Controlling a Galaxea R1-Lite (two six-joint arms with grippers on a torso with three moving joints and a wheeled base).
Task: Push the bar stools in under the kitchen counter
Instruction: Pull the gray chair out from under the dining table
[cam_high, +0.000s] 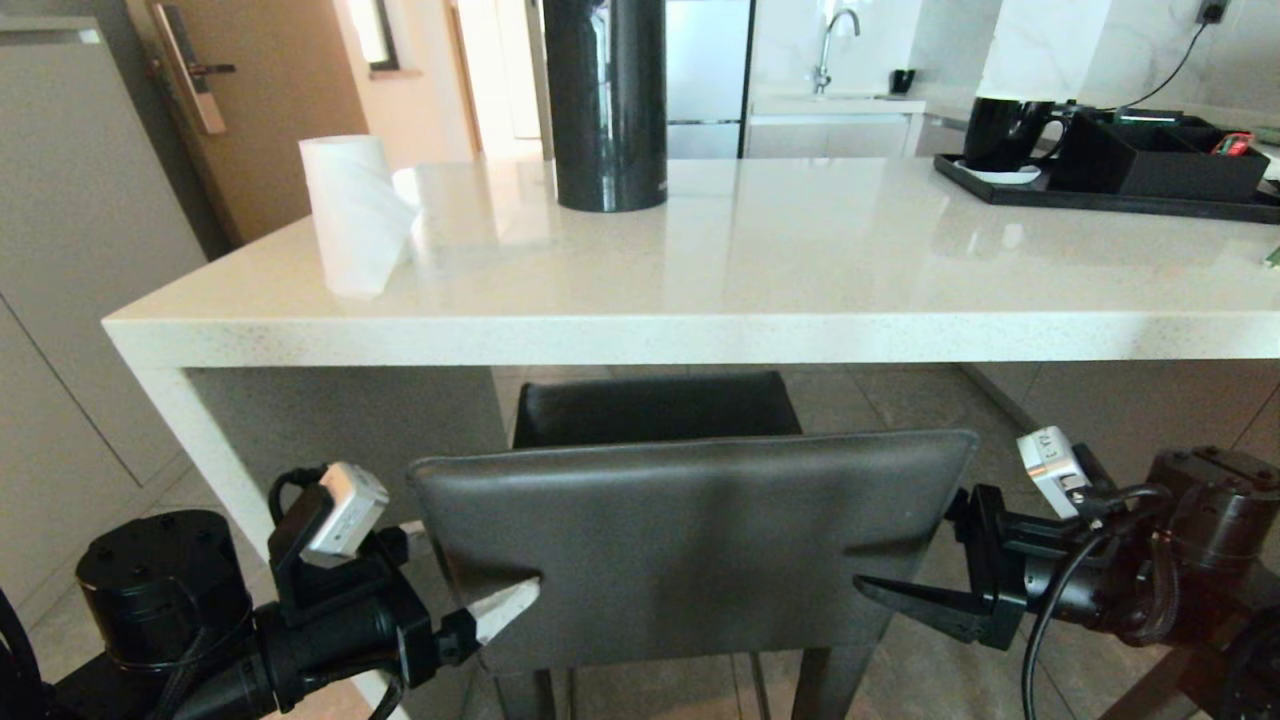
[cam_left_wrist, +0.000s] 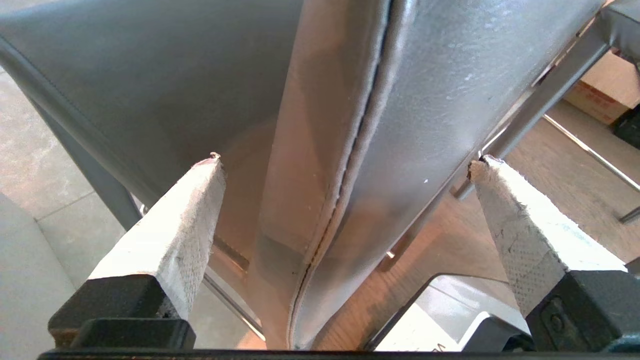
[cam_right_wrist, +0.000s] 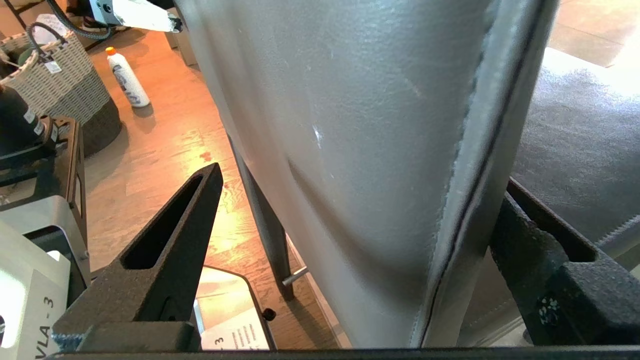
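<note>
One bar stool shows, its dark grey leather backrest (cam_high: 690, 540) low in the middle of the head view and its seat (cam_high: 650, 405) reaching under the white kitchen counter (cam_high: 800, 260). My left gripper (cam_high: 500, 592) is open and straddles the backrest's left edge (cam_left_wrist: 320, 150), one white pad (cam_left_wrist: 175, 225) on each side of the seam. My right gripper (cam_high: 890, 580) is open too and straddles the right edge (cam_right_wrist: 465, 200). Its near black finger (cam_right_wrist: 165, 240) stands clear of the leather, while the far one lies against the backrest's front face.
The counter's white side leg (cam_high: 200, 440) stands left of the stool. On top are a paper roll (cam_high: 350, 215), a tall black cylinder (cam_high: 605, 100) and a black tray with a mug (cam_high: 1100, 190). A woven basket (cam_right_wrist: 60, 85) and a bottle (cam_right_wrist: 127, 80) stand on the wooden floor behind.
</note>
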